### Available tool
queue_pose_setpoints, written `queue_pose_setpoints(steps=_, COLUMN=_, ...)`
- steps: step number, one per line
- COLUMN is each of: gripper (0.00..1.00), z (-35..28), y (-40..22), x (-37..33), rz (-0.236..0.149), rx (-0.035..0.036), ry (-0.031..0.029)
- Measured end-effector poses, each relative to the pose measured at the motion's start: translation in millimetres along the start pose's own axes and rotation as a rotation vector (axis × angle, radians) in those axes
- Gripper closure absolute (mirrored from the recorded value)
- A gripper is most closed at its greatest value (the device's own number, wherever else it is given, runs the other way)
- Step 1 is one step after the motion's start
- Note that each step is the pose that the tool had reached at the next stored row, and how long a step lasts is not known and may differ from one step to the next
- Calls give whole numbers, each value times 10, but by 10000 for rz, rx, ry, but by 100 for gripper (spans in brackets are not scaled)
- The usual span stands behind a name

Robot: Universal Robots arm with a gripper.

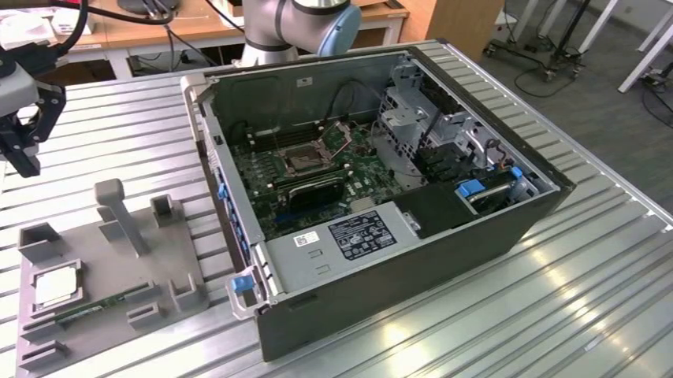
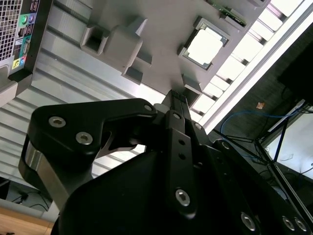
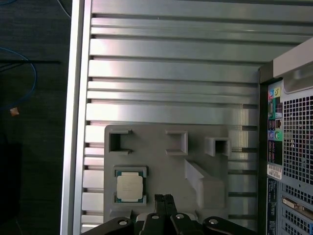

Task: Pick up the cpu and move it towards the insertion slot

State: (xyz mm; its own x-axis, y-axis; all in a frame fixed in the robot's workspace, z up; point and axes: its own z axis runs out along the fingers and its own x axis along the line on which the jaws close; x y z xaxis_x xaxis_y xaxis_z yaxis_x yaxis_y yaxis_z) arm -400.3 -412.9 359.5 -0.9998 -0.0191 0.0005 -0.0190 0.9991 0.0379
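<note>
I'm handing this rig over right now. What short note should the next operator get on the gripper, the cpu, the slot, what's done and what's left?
The gripper is shut and empty. It hovers over the grey holder, apart from the cpu.
The cpu lies flat in its square recess on the holder, at the exterior view's left of the computer case.
The insertion slot sits on the board inside the open case.
Done: nothing that shows; the cpu is not yet picked up.
Left: the whole pick, and the move towards the insertion slot.
</note>
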Motion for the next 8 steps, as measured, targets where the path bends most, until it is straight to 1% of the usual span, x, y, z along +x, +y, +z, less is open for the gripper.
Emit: queue_pose_setpoints(steps=8, gripper=89, z=0, y=1, x=59, rz=-1, rx=0, ry=0)
